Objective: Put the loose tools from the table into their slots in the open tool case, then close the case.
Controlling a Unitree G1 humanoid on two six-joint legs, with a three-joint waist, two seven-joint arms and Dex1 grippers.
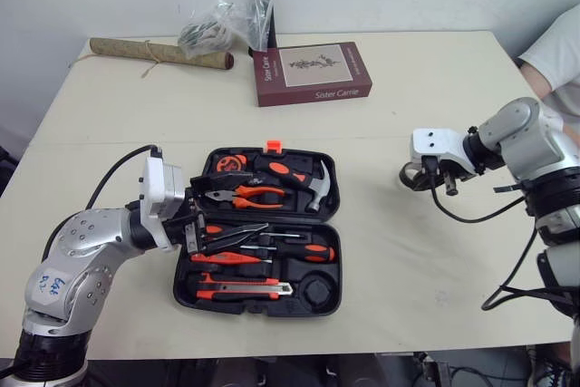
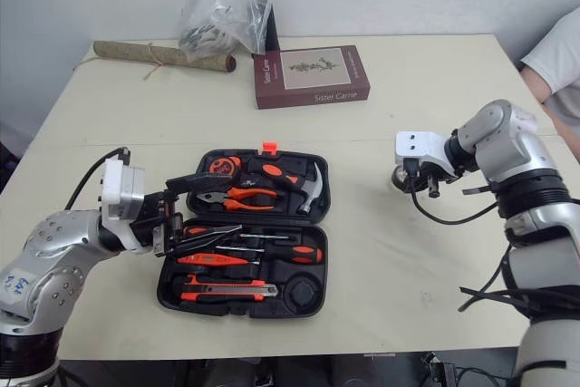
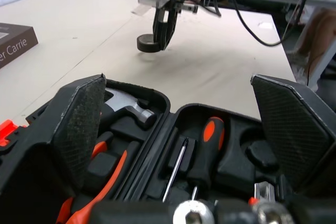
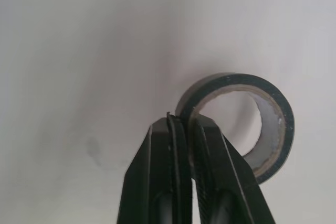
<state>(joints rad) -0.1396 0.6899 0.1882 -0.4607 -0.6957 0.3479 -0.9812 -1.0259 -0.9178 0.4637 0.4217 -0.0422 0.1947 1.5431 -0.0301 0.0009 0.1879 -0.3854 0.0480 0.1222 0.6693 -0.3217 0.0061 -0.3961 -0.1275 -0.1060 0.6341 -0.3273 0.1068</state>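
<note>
Right gripper (image 4: pixel 181 121) is pinched narrow on one wall of the tape (image 4: pixel 233 81), one finger inside the ring and one outside; tape sits well right of the case (image 1: pixel 254 307), at or just above the table (image 1: pixel 408 269), can't tell which; left gripper (image 1: pixel 201 210) is spread wide, holding nothing, at the case's left edge over the pliers (image 1: pixel 249 195); case lies open flat, most slots filled, round slot (image 1: pixel 315 289) in the case's near right corner looks empty, likely the tape's home. Risks: grip is on a thin wall only, so the roll may pivot or slide out on the way to the case; if it drops on edge it can roll away from the case; if it lands tilted in the round slot, or on the screwdriver (image 1: pixel 304 253) beside it, the case won't shut flat; coming in low risks clipping the case's right rim and shoving the whole case, which nothing pins down; left gripper's open fingers sit close to the pliers and could knock them out of their slot; the right arm's dangling cable (image 1: pixel 471 217) could snag the case's rim.
</note>
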